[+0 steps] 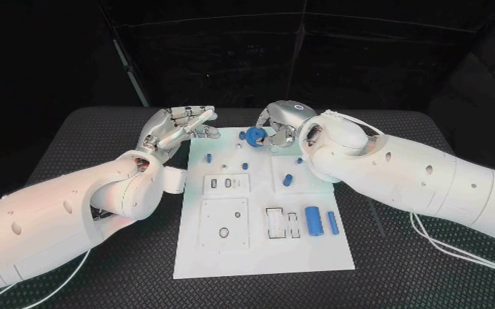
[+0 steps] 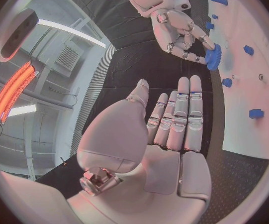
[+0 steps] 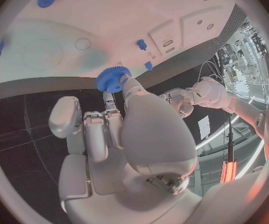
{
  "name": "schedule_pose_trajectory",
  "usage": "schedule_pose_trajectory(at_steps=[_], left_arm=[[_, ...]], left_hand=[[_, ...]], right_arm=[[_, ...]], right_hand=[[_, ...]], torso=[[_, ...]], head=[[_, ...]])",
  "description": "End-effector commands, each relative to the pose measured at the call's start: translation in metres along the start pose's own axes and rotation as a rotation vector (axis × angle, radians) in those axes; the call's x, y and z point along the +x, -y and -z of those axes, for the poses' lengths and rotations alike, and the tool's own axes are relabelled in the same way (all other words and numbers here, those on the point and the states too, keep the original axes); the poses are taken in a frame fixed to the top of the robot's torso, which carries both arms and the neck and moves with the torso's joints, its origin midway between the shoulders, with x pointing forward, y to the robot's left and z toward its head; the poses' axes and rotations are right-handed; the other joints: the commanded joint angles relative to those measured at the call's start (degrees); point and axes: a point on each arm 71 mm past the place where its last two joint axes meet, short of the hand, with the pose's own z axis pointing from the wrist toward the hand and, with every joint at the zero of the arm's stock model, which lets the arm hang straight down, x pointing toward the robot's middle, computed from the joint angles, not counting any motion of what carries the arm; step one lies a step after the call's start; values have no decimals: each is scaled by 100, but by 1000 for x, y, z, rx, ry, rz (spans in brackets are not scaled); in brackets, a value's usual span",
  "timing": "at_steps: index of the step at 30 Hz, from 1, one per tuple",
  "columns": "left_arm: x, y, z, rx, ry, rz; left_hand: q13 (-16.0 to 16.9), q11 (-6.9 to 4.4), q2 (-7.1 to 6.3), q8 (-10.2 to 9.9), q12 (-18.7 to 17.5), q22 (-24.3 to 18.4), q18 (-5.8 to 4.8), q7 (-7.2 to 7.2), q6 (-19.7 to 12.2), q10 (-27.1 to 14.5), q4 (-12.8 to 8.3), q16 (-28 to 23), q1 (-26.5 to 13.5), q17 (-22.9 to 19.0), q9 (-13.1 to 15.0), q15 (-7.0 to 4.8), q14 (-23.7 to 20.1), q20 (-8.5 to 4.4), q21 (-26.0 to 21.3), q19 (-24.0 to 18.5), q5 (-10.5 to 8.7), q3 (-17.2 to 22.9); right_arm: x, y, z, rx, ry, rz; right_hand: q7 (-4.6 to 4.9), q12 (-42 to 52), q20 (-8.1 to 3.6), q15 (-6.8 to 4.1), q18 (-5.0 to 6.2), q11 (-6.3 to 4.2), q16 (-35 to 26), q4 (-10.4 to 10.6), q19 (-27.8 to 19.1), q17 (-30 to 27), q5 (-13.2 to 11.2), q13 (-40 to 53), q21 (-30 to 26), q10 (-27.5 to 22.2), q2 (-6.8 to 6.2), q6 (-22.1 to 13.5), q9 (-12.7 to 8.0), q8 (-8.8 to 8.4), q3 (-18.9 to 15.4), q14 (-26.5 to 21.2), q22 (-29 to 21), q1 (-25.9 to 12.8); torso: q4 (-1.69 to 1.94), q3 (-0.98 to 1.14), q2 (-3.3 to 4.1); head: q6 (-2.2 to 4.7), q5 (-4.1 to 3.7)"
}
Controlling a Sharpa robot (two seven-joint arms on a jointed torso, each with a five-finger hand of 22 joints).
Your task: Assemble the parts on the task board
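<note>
Above the far edge of the flat white task board (image 1: 263,252), a round blue toothed plastic gear (image 1: 254,136) is pinched in the silver right hand (image 1: 284,126). Beside the board's far left corner, the silver left hand (image 1: 177,129) holds nothing, fingers straight and close together.

The left arm comes in low across the table's near left side, its wrist bent up so the left hand (image 1: 177,127) hovers at the far left — palm bare, fingers (image 2: 185,113) straight and laid side by side, thumb set apart. The right arm reaches in from the right, forearm angled toward the far middle. The right hand (image 1: 285,124) is curled (thumb and fingertips (image 3: 127,84) together) and pinches a blue gear (image 1: 255,136).
</note>
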Motion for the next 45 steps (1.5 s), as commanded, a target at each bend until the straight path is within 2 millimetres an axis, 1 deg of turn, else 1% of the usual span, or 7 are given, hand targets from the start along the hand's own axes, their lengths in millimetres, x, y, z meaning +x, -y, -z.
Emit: schedule_pose_trajectory(at_steps=[1, 13, 24, 29, 36, 40, 45], left_arm=[[1, 2, 0, 8, -15, 3], [2, 1, -1, 9, -13, 3], [2, 1, -2, 8, -13, 3], [2, 1, -2, 7, -13, 3], [2, 0, -2, 6, -13, 3], [1, 0, -2, 5, -12, 3], [2, 0, -2, 4, -13, 3]], left_hand=[[-7, -9, 42, -36, -35, -9, 16, 16, 18, -46, -35, -29, 24, 8, -6, 40, -19, 13, -10, -25, 23, 0], [-7, -9, 42, -36, -35, -9, 16, 16, 18, -46, -35, -29, 24, 8, -6, 40, -19, 13, -10, -25, 23, 0], [-7, -9, 42, -36, -35, -9, 16, 16, 18, -46, -35, -29, 24, 8, -6, 40, -19, 13, -10, -25, 23, 0], [-7, -9, 42, -36, -35, -9, 16, 16, 18, -46, -35, -29, 24, 8, -6, 40, -19, 13, -10, -25, 23, 0], [-7, -9, 42, -36, -35, -9, 16, 16, 18, -46, -35, -29, 24, 8, -6, 40, -19, 13, -10, -25, 23, 0], [-7, -9, 42, -36, -35, -9, 16, 16, 18, -46, -35, -29, 24, 8, -6, 40, -19, 13, -10, -25, 23, 0], [-5, -9, 54, -40, -30, -11, 16, 16, 26, -46, -45, -42, 32, 16, -5, 42, -21, 14, -12, -29, 22, 5]], right_arm=[[4, -8, -6, -4, 18, 20], [33, -27, -22, -31, -51, 40], [39, -30, -29, -29, -32, 38], [40, -32, -31, -34, -33, 38], [44, -32, -31, -35, -88, 51], [45, -31, -30, -30, -106, 49], [45, -28, -29, -20, -117, 38]], right_hand=[[10, 1, 0, -46, -109, 2, 20, -7, 34, 1271, 10, 584, 27, 27, -2, 50, 8, -24, 43, 548, 14, -43], [10, -1, 1, -45, -110, 2, 20, -3, 36, 1273, -4, 582, 30, 25, 0, 54, 8, -31, 55, 548, 20, -55], [28, -30, 8, -36, -111, 17, 22, -5, 34, 1277, -53, 550, 30, -3, -33, 10, 2, -87, 88, 549, 24, -99], [80, -95, 41, 5, -110, 67, 22, -12, 18, 1278, -289, 476, 21, -66, -113, -155, -3, -220, 106, 549, 8, -195], [180, -201, 124, 94, -104, 167, 21, 178, -14, 1273, -631, 345, 4, -178, -398, -505, 4, -498, -47, 547, -24, -570], [210, -201, 165, 126, -104, 200, 26, 513, -15, 1289, -580, 342, 13, -189, -498, -504, 16, -567, -152, 550, -11, -862], [214, -174, 176, 137, -106, 207, 37, 529, -5, 1321, 217, 373, 32, -177, -218, -452, 26, -612, -532, 557, 13, -1518]], torso=[[-1, -1, 7], [6, 7, 17], [1, 13, 13], [-1, 14, 13], [0, 13, 9], [-4, 13, 8], [1, 15, 12]], head=[[-12, 41], [-47, 71], [-59, 95], [-59, 97], [-70, 96], [-71, 96], [-71, 91]])
